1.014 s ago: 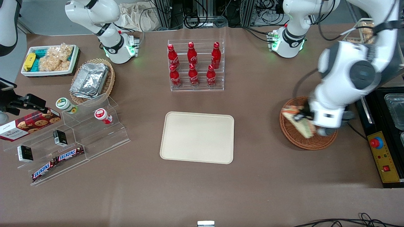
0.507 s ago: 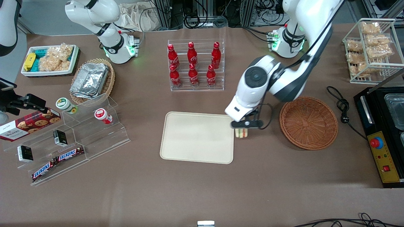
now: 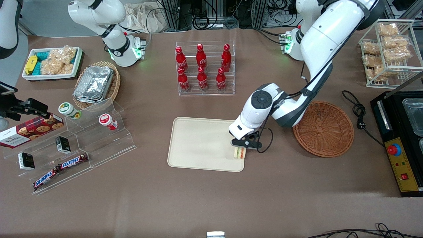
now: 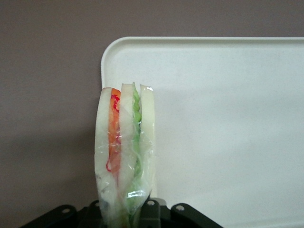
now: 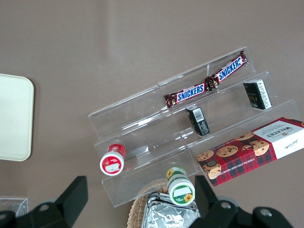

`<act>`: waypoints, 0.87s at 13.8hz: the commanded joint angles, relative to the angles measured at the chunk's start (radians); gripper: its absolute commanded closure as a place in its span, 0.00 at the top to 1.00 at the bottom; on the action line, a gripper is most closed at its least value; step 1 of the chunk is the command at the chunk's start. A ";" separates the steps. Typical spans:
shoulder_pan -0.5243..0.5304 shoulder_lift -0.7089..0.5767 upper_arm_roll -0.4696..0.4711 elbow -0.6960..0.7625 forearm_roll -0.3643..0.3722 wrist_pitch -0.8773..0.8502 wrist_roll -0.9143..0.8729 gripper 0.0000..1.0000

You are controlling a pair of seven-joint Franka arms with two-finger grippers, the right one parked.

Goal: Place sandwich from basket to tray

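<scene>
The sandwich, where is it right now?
The sandwich is held in the gripper over the tray, at the tray's edge nearest the basket.

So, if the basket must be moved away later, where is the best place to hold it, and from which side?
Probably the rim of the basket, taken from above on the part nearest the front camera: it is shallow, bowl-like and empty, and that rim is uncovered. The gripper holds the sandwich at the tray.
</scene>
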 commanded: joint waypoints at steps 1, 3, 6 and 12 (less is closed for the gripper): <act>-0.007 0.039 -0.006 0.031 0.029 0.046 -0.012 0.76; -0.008 0.048 -0.005 0.031 0.029 0.070 -0.012 0.99; 0.015 -0.044 -0.005 0.012 0.026 0.060 -0.050 0.99; 0.149 -0.405 -0.009 0.058 -0.129 -0.311 -0.084 0.99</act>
